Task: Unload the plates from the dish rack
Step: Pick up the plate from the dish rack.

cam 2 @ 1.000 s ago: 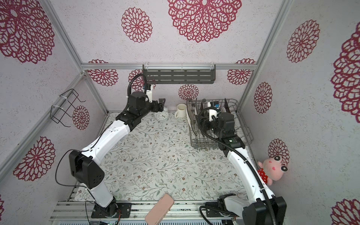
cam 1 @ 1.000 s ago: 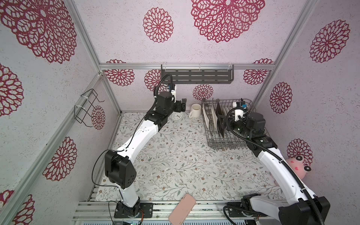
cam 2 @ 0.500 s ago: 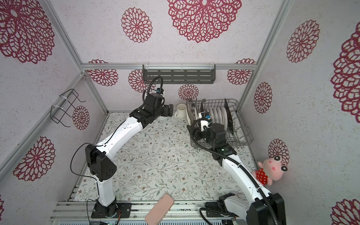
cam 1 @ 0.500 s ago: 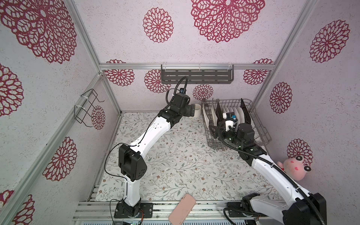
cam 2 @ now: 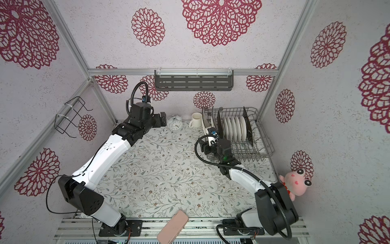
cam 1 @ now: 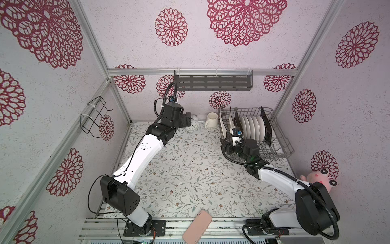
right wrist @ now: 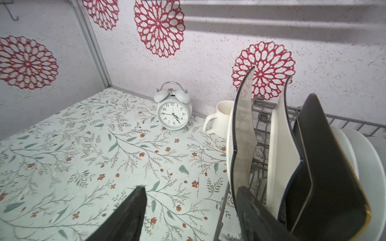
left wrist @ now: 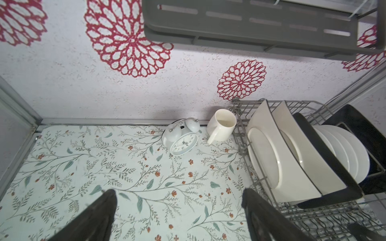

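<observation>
Although both arms reach toward the back of the cell, neither holds anything: the left gripper (left wrist: pixel 178 192) has its jaws spread wide over the bare floral table (left wrist: pixel 104 162), and the right gripper (right wrist: pixel 191 188) likewise has its jaws apart, with only tabletop between them. One finger (right wrist: pixel 252 210) of the right gripper sits in front of the lower edge of the outermost square plate (right wrist: pixel 242 133); contact cannot be confirmed. That plate stands on edge at the end of the dish rack (cam 1: pixel 282 139) nearest the white mug (left wrist: pixel 222 125), cream face outward. Behind it in the rack stand a second cream square plate (left wrist: pixel 292 133), a black-backed square plate (left wrist: pixel 328 158), a row of round white plates (cam 1: pixel 252 126) and a further dark plate (cam 1: pixel 265 124) at the far end, all upright. In both top views the rack sits in the back right corner of the table. The mug stands just beside the rack's end, and a white alarm clock (left wrist: pixel 181 141) comes next along the back wall, near the left gripper. Noted further out are a grey slotted shelf (cam 1: pixel 213 82) on the back wall, a black wire holder (cam 1: pixel 92 118) on the left wall, a pink plush toy (cam 1: pixel 320 179) by the right wall and a pink flat object (cam 1: pixel 197 227) at the front edge.
</observation>
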### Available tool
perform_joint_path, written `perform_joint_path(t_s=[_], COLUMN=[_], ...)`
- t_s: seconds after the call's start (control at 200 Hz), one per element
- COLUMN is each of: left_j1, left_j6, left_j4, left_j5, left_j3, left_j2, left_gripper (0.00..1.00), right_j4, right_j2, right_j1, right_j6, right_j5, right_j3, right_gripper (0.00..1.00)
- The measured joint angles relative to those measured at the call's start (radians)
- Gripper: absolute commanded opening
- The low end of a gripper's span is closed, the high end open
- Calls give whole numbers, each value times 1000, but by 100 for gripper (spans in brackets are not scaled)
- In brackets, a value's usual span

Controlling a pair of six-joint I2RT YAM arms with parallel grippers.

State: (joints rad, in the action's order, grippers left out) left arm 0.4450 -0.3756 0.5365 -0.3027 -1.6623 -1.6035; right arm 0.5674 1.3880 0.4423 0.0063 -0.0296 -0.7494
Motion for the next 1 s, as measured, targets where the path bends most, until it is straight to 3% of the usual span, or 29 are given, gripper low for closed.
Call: perform_joint_path(t_s=[0.46,1.001], left_j1=[-85,-114], left_j6=[-4,-22], left_j4=[-7,-16], left_j5=[3,58], left_j3=[125,149], left_j2=[132,132], left_gripper=[98,98], right_j4=[104,169], right_j2=[192,306], right_j1=[0,10], right_j6=[-40,-91], right_j5=[124,170], right_j3=[-97,-130], right_gripper=[69,52])
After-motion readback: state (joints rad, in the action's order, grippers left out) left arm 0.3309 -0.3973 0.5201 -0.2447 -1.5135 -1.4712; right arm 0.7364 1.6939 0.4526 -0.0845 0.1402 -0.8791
